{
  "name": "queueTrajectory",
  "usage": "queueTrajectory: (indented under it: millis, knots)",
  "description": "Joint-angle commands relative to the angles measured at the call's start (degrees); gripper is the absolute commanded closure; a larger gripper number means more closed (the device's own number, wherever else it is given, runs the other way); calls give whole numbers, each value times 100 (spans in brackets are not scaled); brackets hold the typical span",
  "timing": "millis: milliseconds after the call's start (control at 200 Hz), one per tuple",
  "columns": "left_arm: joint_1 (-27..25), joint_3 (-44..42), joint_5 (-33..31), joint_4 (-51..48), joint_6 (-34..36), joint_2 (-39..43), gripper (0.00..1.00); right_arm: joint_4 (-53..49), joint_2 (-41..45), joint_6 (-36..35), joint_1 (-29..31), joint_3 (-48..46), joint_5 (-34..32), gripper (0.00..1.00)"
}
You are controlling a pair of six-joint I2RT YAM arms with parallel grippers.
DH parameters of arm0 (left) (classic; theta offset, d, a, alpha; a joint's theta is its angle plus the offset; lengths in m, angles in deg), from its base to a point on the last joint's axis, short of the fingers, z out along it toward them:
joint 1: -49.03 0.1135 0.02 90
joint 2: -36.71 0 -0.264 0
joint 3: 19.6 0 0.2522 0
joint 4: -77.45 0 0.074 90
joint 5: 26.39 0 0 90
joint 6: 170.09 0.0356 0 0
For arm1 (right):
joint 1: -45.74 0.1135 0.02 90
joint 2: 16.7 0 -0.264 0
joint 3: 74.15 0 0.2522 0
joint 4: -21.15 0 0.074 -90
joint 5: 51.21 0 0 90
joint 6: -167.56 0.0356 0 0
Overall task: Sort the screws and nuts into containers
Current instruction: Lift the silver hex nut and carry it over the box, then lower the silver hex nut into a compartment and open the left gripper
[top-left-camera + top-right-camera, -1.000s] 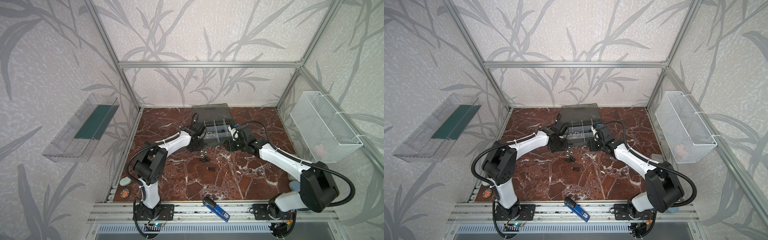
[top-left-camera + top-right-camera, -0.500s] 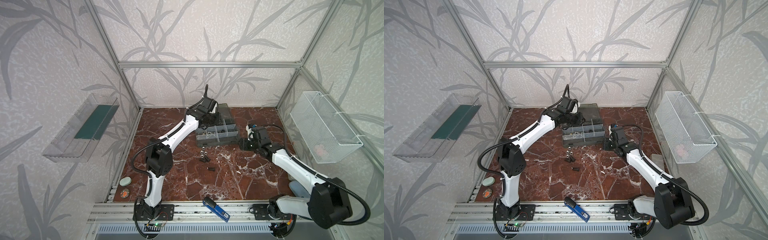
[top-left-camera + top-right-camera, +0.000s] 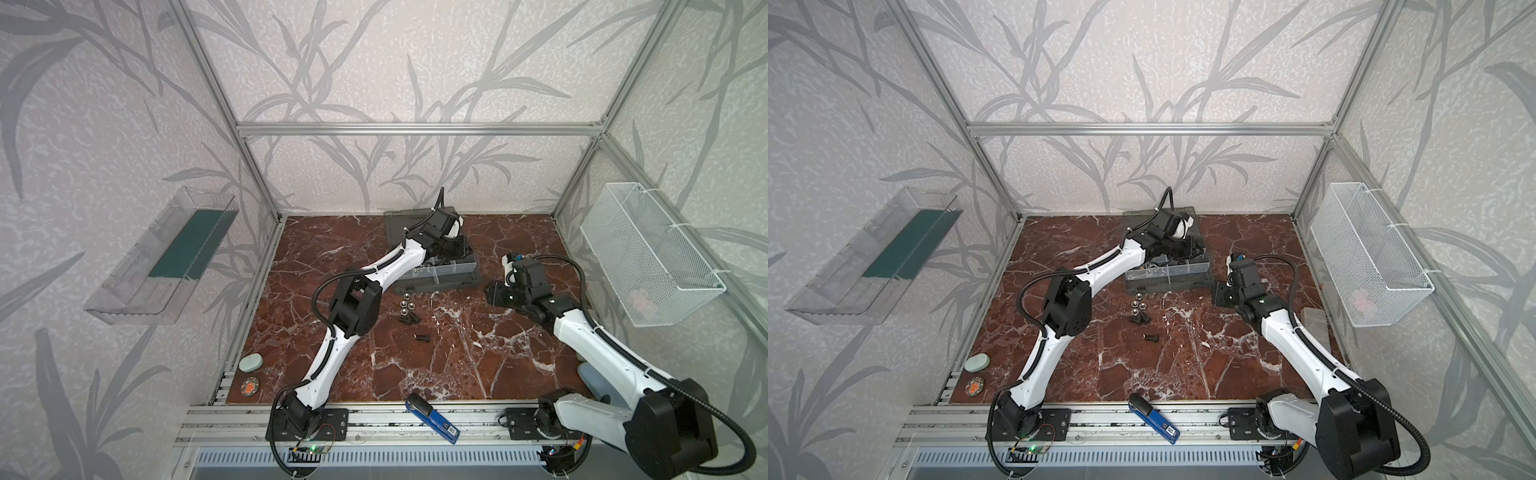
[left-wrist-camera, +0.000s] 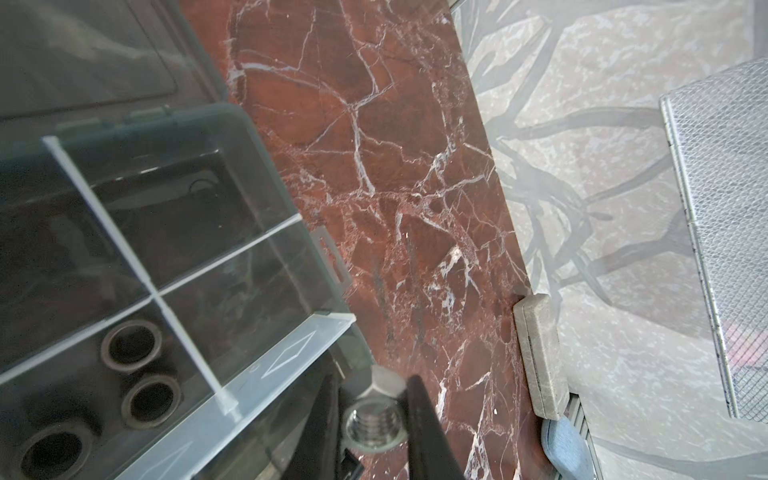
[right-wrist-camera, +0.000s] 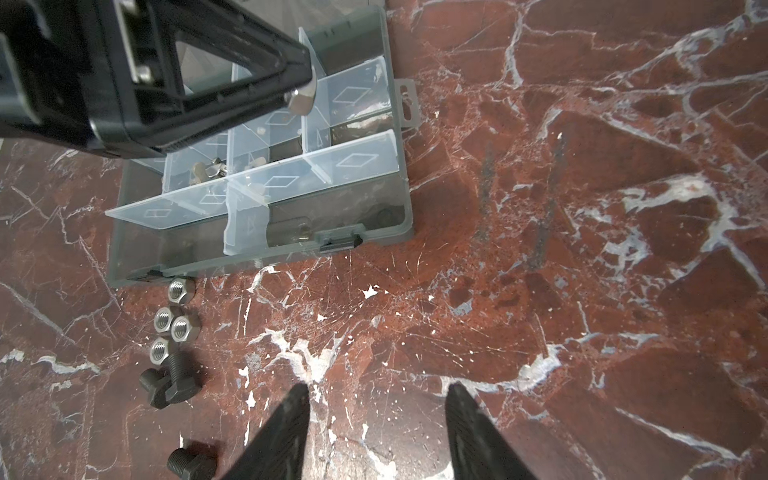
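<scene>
Top views, case: flat grey plastic organiser case [image 3: 457, 279] with pale translucent dividers stands on the red marble table [image 3: 478, 374], its smoky lid [image 3: 397, 224] laid back behind it; it shows in both top views [image 3: 1187, 282].
Top views, left gripper: my left gripper [image 3: 451, 249] hangs over the case's far row. It is too small here to tell what it carries.
Top views, right gripper: my right gripper [image 3: 496, 293] hovers well above the table, just beside the case's right end, not touching it.
Top views, loose parts: loose silver nuts [image 3: 407, 305] lie just in front of the case's front wall, with the short black screws [image 3: 409, 319] a little further out.
Left wrist, grip: my fingers [image 4: 428, 428] are pinched narrow on a shiny silver hex nut [image 4: 376, 415], held above the case near its end wall.
Left wrist, cells: dark ring-shaped nuts [image 4: 131, 347] lie in one of the cells [image 4: 124, 257].
Right wrist, grip: right gripper fingers [image 5: 473, 432] are spread wide with nothing between them, over bare marble in front of the case.
Right wrist, loose parts: four loose silver nuts sit by the case's front wall, the nearest just beside it. Two screws are crossed together beyond them, and a third lies apart.
Right wrist, left gripper: it is clamped on the hex nut over the case's far row, near the right end.
</scene>
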Motion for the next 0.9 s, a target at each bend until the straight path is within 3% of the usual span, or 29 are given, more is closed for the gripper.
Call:
queueTrajectory:
  millis: [0,555,710,895]
  knots:
    - [-6,214,-43,499,17,-118,100,-46,117,29,-36,-82,-42,46]
    - [-24,257,-758,442,435,-504,100,-6,163,37,-54,-144,24,45]
    - [-18,280,-711,371,438,-595,100,38,144,68,-54,-167,59,46]
    - [-23,282,-629,347,389,-655,86,65,130,81,-54,-184,94,46]
